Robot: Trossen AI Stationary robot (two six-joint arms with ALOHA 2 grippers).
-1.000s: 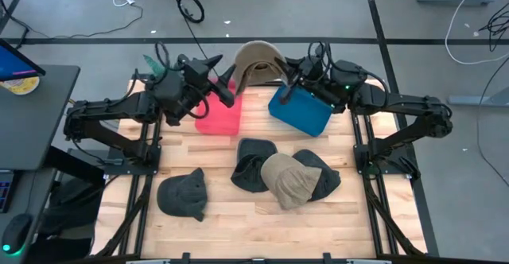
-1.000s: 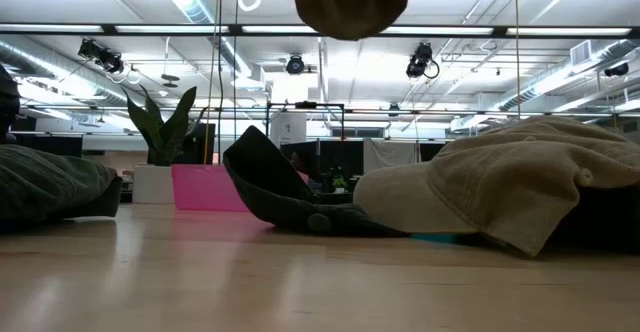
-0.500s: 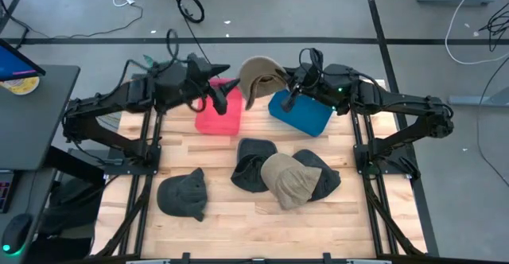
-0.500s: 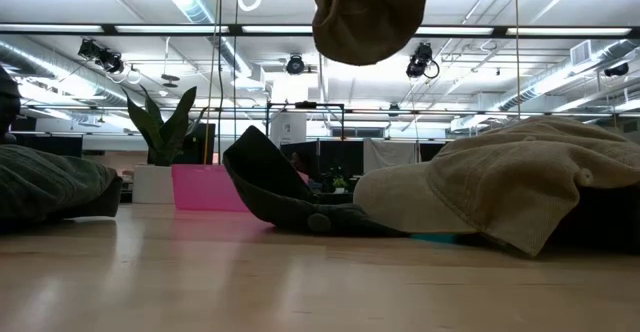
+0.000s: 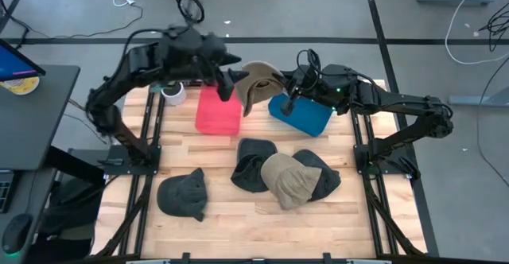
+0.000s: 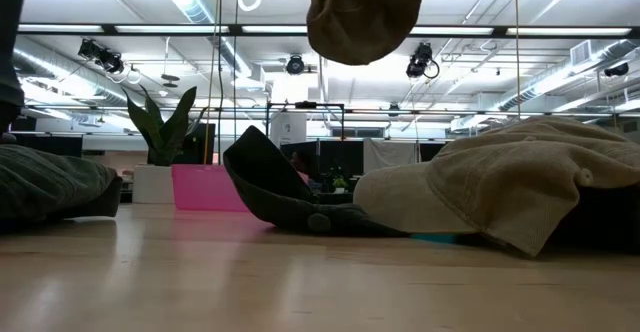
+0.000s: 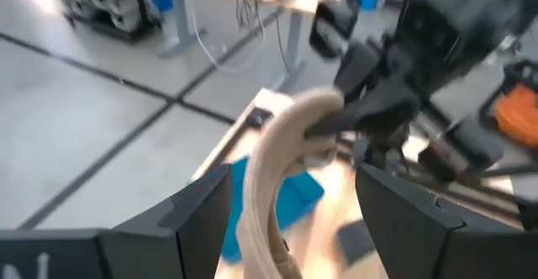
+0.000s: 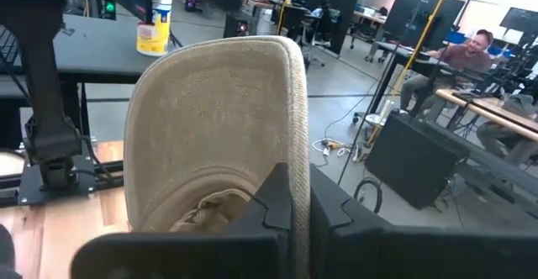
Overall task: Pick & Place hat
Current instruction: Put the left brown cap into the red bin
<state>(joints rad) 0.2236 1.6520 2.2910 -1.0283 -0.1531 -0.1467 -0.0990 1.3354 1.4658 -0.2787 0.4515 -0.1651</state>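
A tan cap (image 5: 256,83) hangs in the air above the gap between the pink bin (image 5: 217,113) and the blue bin (image 5: 302,114); in the low view the cap (image 6: 360,14) is high above the table. My right gripper (image 5: 289,87) is shut on it from the right. My left gripper (image 5: 231,81) is open just left of the cap. In the left wrist view its two fingers (image 7: 197,220) stand wide apart, with the cap (image 7: 282,165) ahead between them and untouched. My right gripper pinches the tan cap by the edge of its brim (image 8: 296,157) between its two fingers (image 8: 273,203). The fingers come roughly level from the table's right side. The cap is lifted clear, and its crown hangs below the hold.
On the table's near half lie a dark hat (image 5: 183,194), a heap of dark hats (image 5: 254,165) and a tan hat (image 5: 286,181). A white cup-like object (image 5: 172,94) stands left of the pink bin. Bare wood shows along the near edge.
My left arm has risen and swung toward the far edge, and its gripper has moved right, closer to the cap. My right gripper has carried the tan cap a little down and toward the table's near side.
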